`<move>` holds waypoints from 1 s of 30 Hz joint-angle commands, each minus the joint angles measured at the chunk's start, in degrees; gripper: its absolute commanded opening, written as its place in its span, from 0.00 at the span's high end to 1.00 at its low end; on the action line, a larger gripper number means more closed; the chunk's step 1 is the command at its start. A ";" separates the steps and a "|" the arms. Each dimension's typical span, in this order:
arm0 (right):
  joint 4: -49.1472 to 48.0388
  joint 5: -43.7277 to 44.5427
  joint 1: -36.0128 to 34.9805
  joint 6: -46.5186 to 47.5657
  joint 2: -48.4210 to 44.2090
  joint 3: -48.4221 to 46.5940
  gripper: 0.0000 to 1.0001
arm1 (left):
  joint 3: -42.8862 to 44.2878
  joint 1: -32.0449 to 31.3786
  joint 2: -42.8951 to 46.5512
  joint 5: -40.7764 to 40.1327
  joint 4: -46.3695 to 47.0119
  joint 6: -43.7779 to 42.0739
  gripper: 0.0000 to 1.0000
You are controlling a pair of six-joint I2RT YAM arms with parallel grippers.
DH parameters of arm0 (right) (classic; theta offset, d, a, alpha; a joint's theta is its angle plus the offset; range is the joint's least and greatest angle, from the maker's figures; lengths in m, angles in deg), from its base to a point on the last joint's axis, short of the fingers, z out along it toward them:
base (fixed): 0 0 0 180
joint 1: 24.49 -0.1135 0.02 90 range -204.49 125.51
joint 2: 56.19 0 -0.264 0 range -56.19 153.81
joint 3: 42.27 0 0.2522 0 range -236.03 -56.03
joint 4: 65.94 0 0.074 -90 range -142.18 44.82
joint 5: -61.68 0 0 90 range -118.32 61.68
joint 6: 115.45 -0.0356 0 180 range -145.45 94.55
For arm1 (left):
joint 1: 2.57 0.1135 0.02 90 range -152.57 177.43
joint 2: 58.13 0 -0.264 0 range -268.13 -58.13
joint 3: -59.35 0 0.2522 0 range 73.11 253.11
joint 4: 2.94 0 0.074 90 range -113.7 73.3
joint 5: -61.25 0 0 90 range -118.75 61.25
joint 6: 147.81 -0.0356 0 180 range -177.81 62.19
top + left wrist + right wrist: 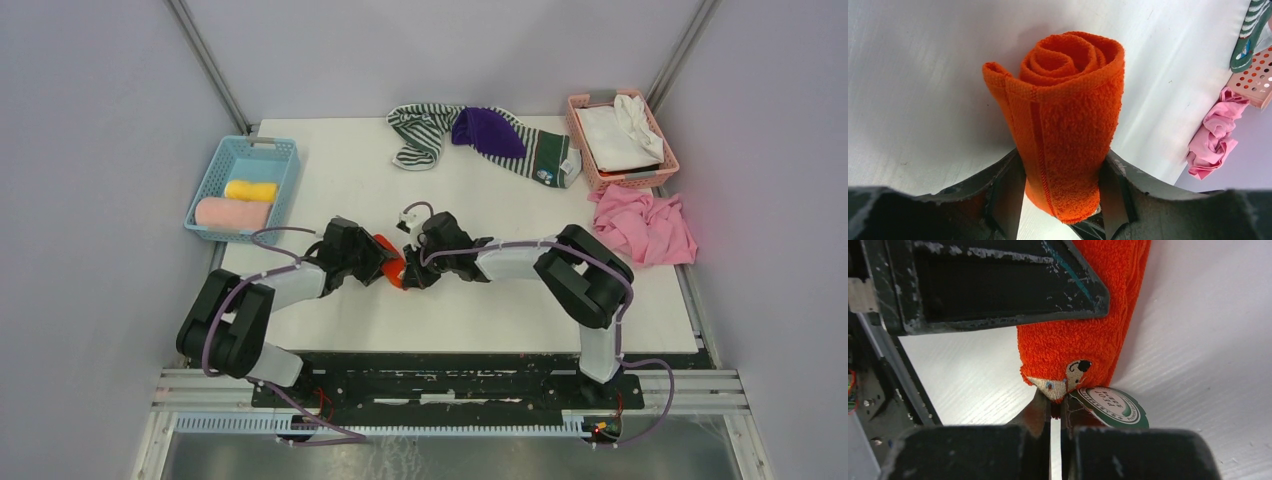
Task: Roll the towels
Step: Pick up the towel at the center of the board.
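Left jaws clasp the orange roll point(1068, 110) on both sides; right jaws, pressed almost together, pinch its tagged corner. It sits on the table point(500, 300), right of the blue basket point(262, 143). Holding that corner taut should stop the coil loosening.

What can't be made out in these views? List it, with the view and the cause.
Top view: orange towel mostly hidden beneath left gripper and right gripper.
Left wrist: whether the fingers squeeze the towel or merely flank it; its base is hidden behind them.
Right wrist: round tag, print partly covered by a finger, too blurred to read.
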 commanded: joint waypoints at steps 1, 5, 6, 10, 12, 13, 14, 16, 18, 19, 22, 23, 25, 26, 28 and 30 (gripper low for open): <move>-0.55 -4.30 0.21 -5.26 3.84 1.49 0.96 | -1.03 -0.54 -3.87 0.98 -4.46 -0.66 0.44; 1.31 -2.19 0.57 -5.12 1.04 1.55 0.79 | -2.20 -0.40 -6.35 2.79 -1.22 1.15 0.65; 1.90 -1.92 0.81 -5.17 -0.16 1.76 0.73 | -2.05 -0.17 -6.41 2.87 -1.04 1.33 0.69; 4.39 -0.11 2.25 -4.79 -6.89 3.99 0.51 | 1.71 2.09 -5.25 2.39 -2.97 1.17 0.78; 7.01 2.09 2.85 -3.55 -10.94 5.25 0.40 | 4.63 4.11 -4.19 1.99 -5.32 0.38 0.79; 8.35 3.22 3.11 -2.91 -13.03 5.98 0.36 | 6.46 5.41 -3.86 1.88 -6.63 -0.23 0.79; 9.52 4.44 3.43 -2.33 -15.09 6.77 0.33 | 8.30 6.71 -3.64 1.81 -8.11 -0.90 0.79; 11.84 7.14 4.11 -1.35 -19.04 8.39 0.26 | 12.15 9.75 -3.38 1.77 -10.78 -2.03 0.79; 14.17 10.62 4.67 -0.07 -22.70 9.76 0.19 | 16.45 12.93 -3.51 2.15 -12.96 -2.80 0.79; 15.29 12.15 4.93 0.49 -24.16 10.37 0.16 | 18.44 14.38 -3.62 2.12 -14.05 -3.18 0.79; 17.79 16.01 5.72 1.50 -28.29 11.89 0.07 | 25.28 19.00 -4.65 1.98 -17.20 -3.96 0.79; 18.39 16.85 5.99 1.66 -29.18 12.24 0.06 | 27.78 20.61 -5.17 1.66 -17.90 -4.26 0.79; 19.11 18.32 6.47 1.84 -30.92 13.14 0.04 | 32.74 23.75 -6.40 1.10 -19.40 -4.74 0.79; 19.23 18.81 6.62 2.06 -31.57 13.54 0.01 | 35.30 25.37 -7.02 0.39 -19.90 -5.10 0.79; 19.66 19.92 6.98 2.60 -32.41 13.98 0.00 | 41.44 28.75 -9.34 -1.10 -20.61 -6.34 0.79; 20.51 20.61 7.46 3.28 -32.33 13.91 0.00 | 48.50 32.22 -13.28 -2.24 -22.12 -7.38 0.79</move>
